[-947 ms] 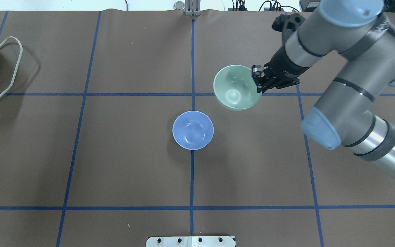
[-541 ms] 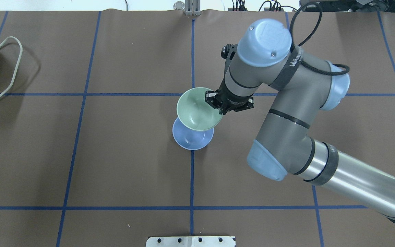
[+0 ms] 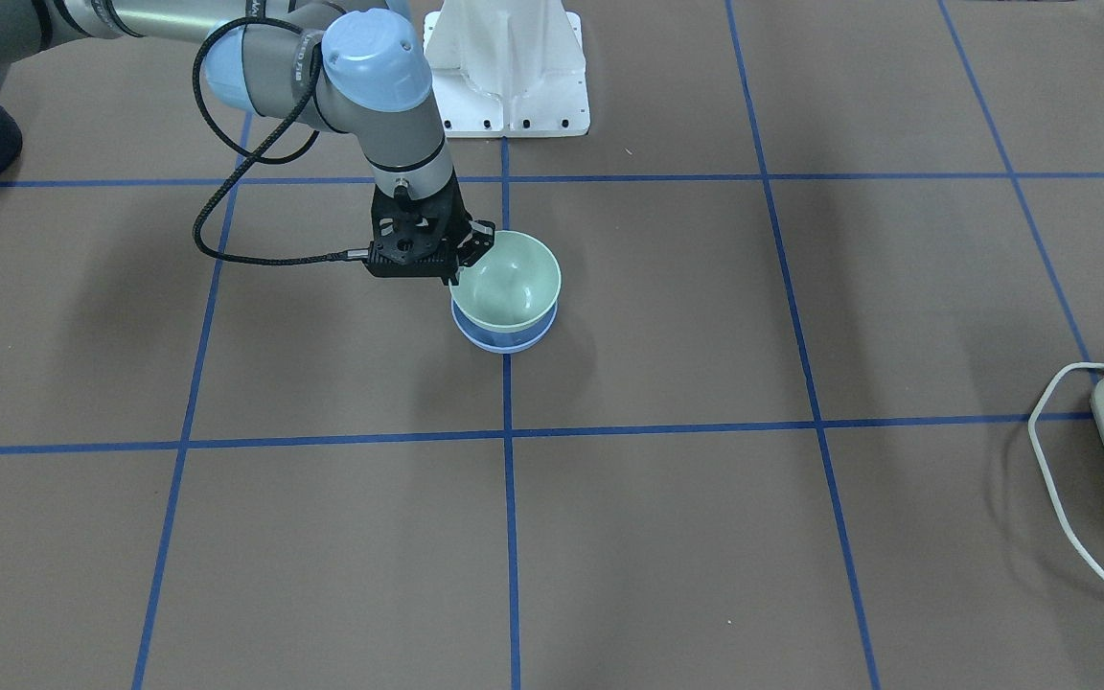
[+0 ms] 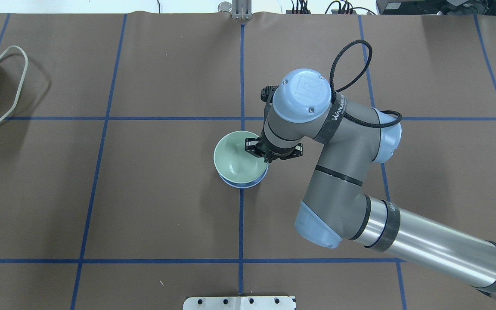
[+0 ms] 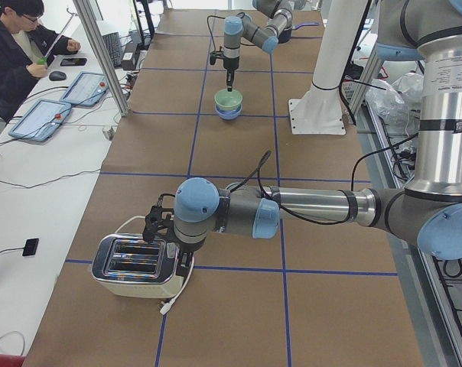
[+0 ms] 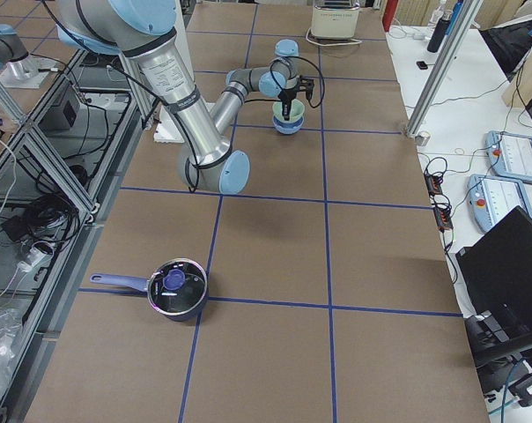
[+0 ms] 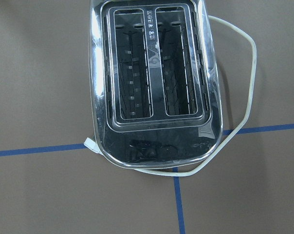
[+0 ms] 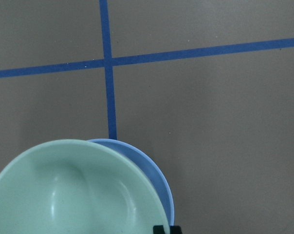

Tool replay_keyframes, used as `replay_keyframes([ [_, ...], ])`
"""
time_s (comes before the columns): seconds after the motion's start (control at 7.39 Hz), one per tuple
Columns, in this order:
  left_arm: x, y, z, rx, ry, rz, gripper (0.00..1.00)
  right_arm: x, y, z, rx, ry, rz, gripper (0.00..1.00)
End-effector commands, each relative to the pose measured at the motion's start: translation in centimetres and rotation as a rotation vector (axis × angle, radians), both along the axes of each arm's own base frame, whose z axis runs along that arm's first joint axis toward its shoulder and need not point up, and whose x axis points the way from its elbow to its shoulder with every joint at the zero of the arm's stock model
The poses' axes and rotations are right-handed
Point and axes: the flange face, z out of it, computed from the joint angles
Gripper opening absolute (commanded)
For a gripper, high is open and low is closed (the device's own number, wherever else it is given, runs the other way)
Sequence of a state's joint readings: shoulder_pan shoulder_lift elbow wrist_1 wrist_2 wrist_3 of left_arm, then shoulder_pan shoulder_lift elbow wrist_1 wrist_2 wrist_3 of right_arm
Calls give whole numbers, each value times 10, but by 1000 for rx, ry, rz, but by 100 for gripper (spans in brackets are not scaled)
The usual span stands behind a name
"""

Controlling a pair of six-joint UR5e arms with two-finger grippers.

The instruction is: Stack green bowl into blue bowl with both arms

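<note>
Overhead exterior view: the right gripper (image 4: 260,153) is closed on the green bowl (image 4: 235,157), pinching its rim at the bowl's 3 o'clock edge. The green bowl is mouth-up and sits over the blue bowl (image 4: 243,185), of which only a thin crescent shows from about 4 to 7 o'clock. The green bowl is offset toward 11 o'clock from the blue one, so the two are not concentric. Both are at the middle of the table (image 4: 144,206), on the centre tape line (image 4: 241,224).

Front-facing view: the green bowl's lower part is within the blue rim and its upper part stands proud. Whether it bears fully on the blue bowl cannot be told. The right wrist view agrees, with a blue edge showing along one side of the green bowl.

The left gripper (image 5: 156,225) hangs just above the toaster (image 5: 135,267), well apart from the bowls. Its opening cannot be told, as only the left side view shows it. The left wrist view looks straight down on the toaster's two slots, with the white cord (image 7: 247,97) looping round one side and one end. In the overhead view the toaster is at the 9 o'clock edge.

Right side view: a dark pot (image 6: 175,288) with a blue handle stands at the table's near end, well apart from the bowls.
</note>
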State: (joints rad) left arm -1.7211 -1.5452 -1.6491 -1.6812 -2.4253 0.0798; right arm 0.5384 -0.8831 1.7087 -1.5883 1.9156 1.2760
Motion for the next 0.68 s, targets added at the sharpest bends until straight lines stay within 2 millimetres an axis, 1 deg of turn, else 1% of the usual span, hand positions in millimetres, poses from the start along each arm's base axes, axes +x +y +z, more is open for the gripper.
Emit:
replay_keyframes([
  [0.0,0,0,0,0,0,0,99,-14,3,13,5,21,-6,0],
  [0.14,0,0,0,1,0,1,99,-21,0,22,8,15,-5,0],
  [0.54,0,0,0,2,-2,1,99,-24,-1,23,12,8,-5,0],
])
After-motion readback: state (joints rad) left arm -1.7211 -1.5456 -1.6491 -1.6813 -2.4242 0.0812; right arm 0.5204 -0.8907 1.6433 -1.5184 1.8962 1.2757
